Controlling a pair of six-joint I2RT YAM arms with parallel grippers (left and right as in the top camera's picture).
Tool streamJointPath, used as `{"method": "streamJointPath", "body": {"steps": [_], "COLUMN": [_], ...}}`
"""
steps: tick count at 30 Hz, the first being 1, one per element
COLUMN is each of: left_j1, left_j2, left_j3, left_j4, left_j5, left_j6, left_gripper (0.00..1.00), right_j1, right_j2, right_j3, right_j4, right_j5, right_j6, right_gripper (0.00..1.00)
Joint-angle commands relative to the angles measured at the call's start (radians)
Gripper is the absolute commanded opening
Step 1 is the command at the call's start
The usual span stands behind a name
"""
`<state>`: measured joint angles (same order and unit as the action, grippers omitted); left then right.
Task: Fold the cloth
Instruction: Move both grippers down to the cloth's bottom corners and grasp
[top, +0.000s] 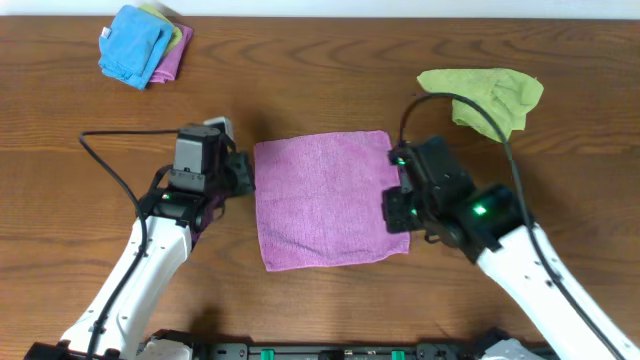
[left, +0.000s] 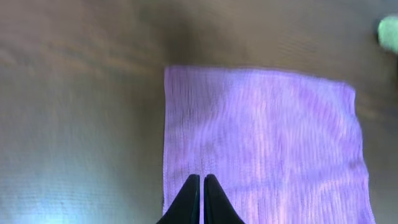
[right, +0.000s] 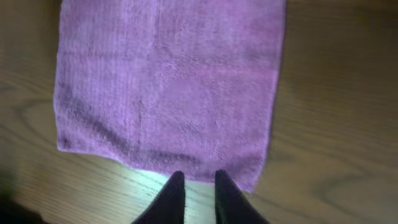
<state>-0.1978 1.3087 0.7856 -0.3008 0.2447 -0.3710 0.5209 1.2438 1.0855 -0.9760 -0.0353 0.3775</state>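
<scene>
The cloth (top: 325, 200) is a pinkish-purple square lying flat in the middle of the wooden table (top: 330, 60). My left gripper (top: 248, 175) is at its left edge. In the left wrist view the left gripper (left: 202, 177) is shut, its tips together just over the cloth (left: 261, 137) near that edge, with nothing pinched. My right gripper (top: 397, 200) is at the cloth's right edge. In the right wrist view the right gripper (right: 199, 177) stands slightly open right at the border of the cloth (right: 168, 81), with bare wood showing between the fingers.
A lime-green cloth (top: 485, 95) lies crumpled at the back right and shows as a green blur (left: 388, 31) in the left wrist view. A bright blue cloth (top: 135, 45) sits on other folded cloths at the back left. A black cable (top: 105, 165) trails from the left arm.
</scene>
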Motion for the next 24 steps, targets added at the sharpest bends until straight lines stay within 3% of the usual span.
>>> {"method": "streamJointPath", "body": {"steps": [1, 2, 3, 4, 5, 6, 8, 10, 17, 20, 24], "left_j1": [0.002, 0.002, 0.002, 0.002, 0.002, 0.002, 0.002, 0.001, 0.001, 0.001, 0.002], "left_j2": [-0.011, -0.011, -0.011, -0.011, -0.011, -0.011, -0.011, -0.011, -0.011, -0.026, -0.131], "left_j3": [0.000, 0.000, 0.000, 0.000, 0.000, 0.000, 0.000, 0.000, 0.000, 0.000, 0.001], "left_j4": [-0.059, -0.083, -0.093, -0.097, -0.098, -0.097, -0.098, -0.096, -0.123, -0.188, -0.310], "left_j5": [0.111, 0.155, 0.176, 0.192, 0.207, 0.231, 0.270, 0.278, 0.307, 0.283, 0.141], "left_j6": [-0.010, 0.008, 0.019, 0.032, 0.039, 0.040, 0.043, 0.042, 0.012, 0.043, 0.050], "left_gripper": [0.10, 0.30, 0.50, 0.68, 0.77, 0.96, 0.95, 0.95, 1.00, 0.86, 0.89], "right_j1": [-0.046, -0.059, -0.063, -0.064, -0.064, -0.064, -0.064, -0.063, -0.063, -0.064, -0.064], "right_j2": [-0.026, -0.031, -0.033, -0.034, -0.035, -0.035, -0.035, -0.035, -0.039, -0.047, -0.063], "right_j3": [0.013, 0.013, 0.013, 0.013, 0.013, 0.013, 0.013, 0.013, 0.013, 0.013, 0.013], "right_j4": [-0.029, -0.032, -0.030, -0.027, -0.023, -0.014, 0.007, 0.017, 0.008, -0.043, -0.145], "right_j5": [-0.010, -0.052, -0.078, -0.108, -0.121, -0.127, -0.127, -0.132, -0.123, -0.048, 0.084], "right_j6": [-0.053, -0.113, -0.146, -0.172, -0.173, -0.173, -0.172, -0.173, -0.203, -0.182, -0.128], "right_gripper": [0.67, 0.94, 0.99, 0.99, 0.97, 0.85, 0.72, 0.99, 0.99, 0.91, 0.89]}}
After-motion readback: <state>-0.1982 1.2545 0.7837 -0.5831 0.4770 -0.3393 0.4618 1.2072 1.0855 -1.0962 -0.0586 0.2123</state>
